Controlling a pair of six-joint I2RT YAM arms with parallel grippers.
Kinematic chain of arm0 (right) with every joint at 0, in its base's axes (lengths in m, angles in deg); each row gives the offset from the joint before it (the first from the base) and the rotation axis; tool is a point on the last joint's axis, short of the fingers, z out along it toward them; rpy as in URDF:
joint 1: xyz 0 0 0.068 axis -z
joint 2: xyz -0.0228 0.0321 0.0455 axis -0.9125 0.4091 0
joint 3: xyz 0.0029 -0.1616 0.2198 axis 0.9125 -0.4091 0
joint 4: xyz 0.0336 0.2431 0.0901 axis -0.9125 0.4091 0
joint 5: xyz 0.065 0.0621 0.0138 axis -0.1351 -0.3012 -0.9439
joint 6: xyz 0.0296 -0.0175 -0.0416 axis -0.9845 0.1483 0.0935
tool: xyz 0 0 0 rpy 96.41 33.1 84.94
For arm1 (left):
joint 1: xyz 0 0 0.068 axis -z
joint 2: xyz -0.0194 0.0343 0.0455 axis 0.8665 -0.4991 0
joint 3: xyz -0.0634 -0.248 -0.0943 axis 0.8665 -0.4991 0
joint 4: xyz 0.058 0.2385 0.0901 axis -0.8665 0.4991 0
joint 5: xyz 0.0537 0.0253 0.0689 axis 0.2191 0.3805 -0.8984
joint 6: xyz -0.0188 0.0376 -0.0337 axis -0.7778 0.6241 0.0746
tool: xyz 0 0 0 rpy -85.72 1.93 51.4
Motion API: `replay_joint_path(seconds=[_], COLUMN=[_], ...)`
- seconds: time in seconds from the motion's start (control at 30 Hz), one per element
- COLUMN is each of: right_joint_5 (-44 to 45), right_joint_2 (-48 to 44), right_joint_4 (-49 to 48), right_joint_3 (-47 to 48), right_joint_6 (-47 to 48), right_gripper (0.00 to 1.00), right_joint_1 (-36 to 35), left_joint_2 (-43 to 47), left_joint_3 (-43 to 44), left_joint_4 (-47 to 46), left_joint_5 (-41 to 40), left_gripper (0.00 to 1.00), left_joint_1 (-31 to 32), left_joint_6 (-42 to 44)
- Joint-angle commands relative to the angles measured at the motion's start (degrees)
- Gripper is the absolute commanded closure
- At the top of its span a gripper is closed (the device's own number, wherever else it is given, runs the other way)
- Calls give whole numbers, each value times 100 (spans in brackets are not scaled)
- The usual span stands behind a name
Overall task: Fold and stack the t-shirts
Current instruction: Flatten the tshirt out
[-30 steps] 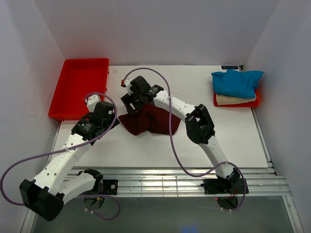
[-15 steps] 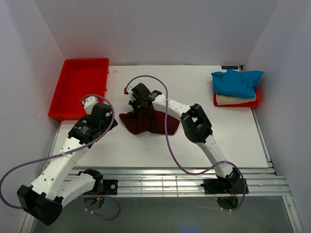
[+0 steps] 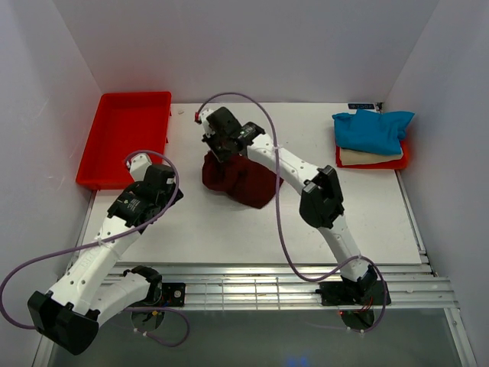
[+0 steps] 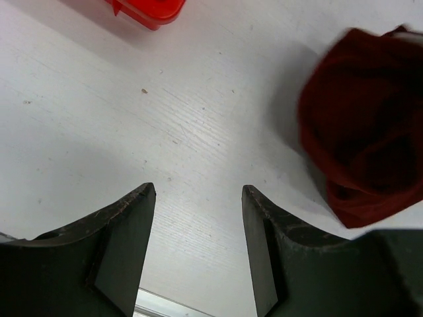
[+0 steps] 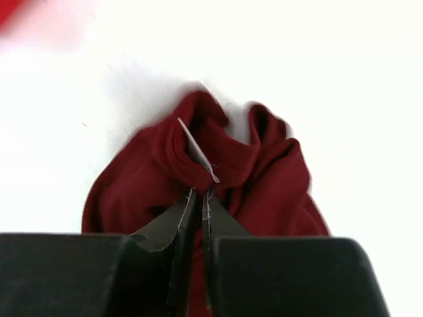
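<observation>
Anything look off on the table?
Maroon t-shirt sits mid-table as a crumpled wad, not flat, pinched at a fold by the right gripper. Blue t-shirt at far right lies rumpled on the cream one, overhanging the red tray.

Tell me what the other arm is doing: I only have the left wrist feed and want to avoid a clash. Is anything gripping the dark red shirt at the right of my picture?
Observer: Yes. The right gripper is shut on a fold of the maroon shirt, just below its white tag.
Operator: Where are the other shirts?
Observer: A blue shirt lies on top of a cream shirt at the far right corner of the table.
Operator: Directly on the table?
Observer: No, on a red tray; its edge shows beneath them.
</observation>
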Motion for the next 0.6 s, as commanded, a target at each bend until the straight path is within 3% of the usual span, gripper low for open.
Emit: replay_joint_path(seconds=[0.0,0.23,0.4,0.57], right_joint_5=[772,1706,2015,1077], right_joint_2=[-1789,-3328,-4330,-5147], right_joint_4=[-132,-185,78,500], right_joint_3=[510,-96,-2721,-5252], right_joint_6=[112,235,-545,-2012], right_gripper=[90,87,90,92], right_joint_1=[31,127,163,145], left_joint_2=[157,289,79,-124], left_joint_3=[-70,36,9,-78], left_joint_4=[140,70,-211,-335], left_joint_5=[-440,-889,-732,-485], left_gripper=[34,34,34,34], left_joint_1=[-73,-82,-82,-82], left_joint_6=[-277,-515,-401,-445])
